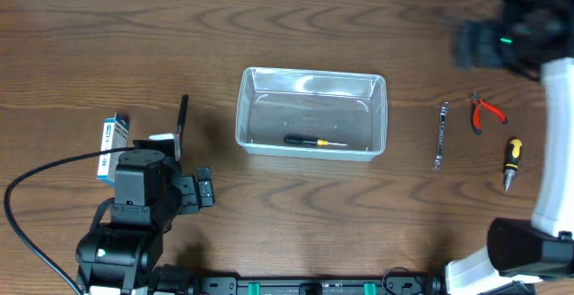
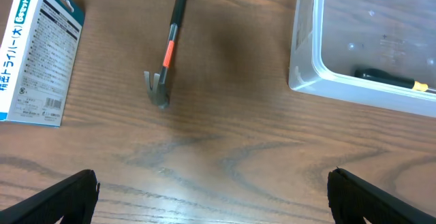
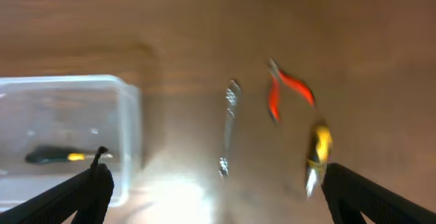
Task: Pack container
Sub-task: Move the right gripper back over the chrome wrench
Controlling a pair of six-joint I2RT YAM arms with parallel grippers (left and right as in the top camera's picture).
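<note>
- Wide apart and empty, the fingers of my left gripper frame the hammer lying flat on the tabletop, with the blue-and-white box off to one side.
- My right gripper is equally spread and holds nothing, above the wrench, pliers and yellow-handled screwdriver; that view is blurred.
- The container sits mid-tabletop between both arms, with one black-handled screwdriver inside.
- Risks, as I judge them: the head-heavy hammer could swing out of a handle grasp, the flat wrench may slip, closely laid tools could get knocked, and a clumsy drop could shove the light container.
</note>
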